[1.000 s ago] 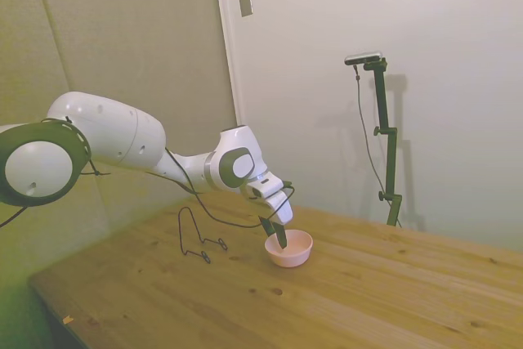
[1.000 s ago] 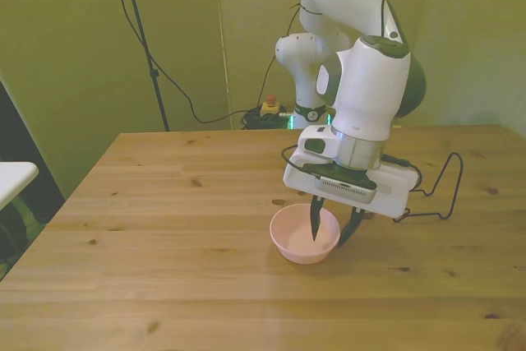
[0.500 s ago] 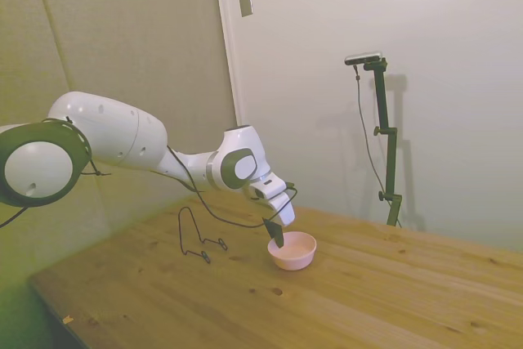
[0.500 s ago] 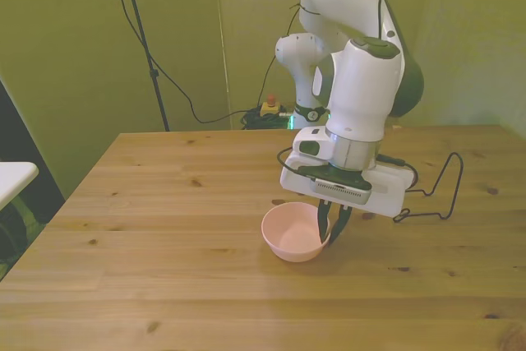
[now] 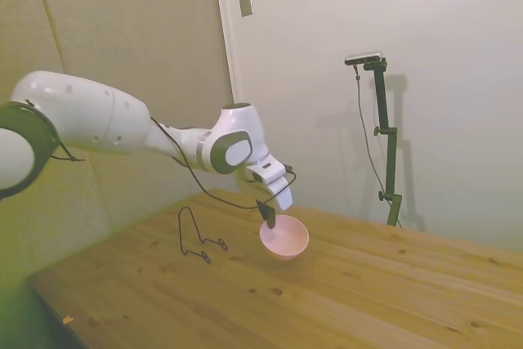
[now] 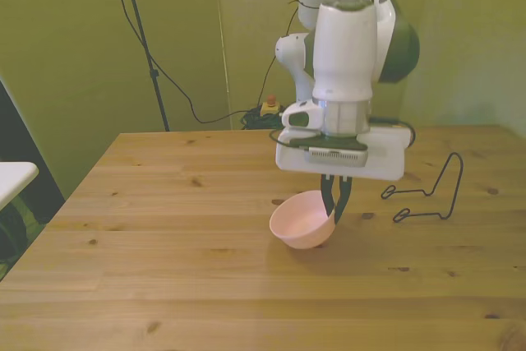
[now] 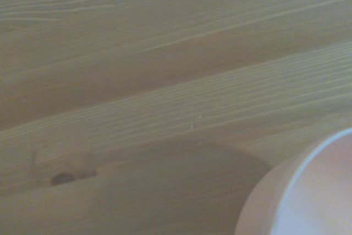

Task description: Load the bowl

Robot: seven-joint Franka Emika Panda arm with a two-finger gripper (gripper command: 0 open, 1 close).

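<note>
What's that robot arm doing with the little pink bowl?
The white robot arm is holding the pink bowl by its rim. Its gripper is pinched shut on the edge, and the bowl hangs tilted just above the wooden table, with its shadow underneath. The black wire rack stands apart from it, toward the front view's right, and nothing is on it yet.

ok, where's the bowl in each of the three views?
Side view: bowl at centre, tilted, its rim pinched by the gripper, lifted off the table.
Front view: bowl just below centre, hanging from the gripper.
Wrist view: only a blurred pink edge of the bowl at a corner.
Shared landmark: the wire rack, in the side and front views only.
</note>
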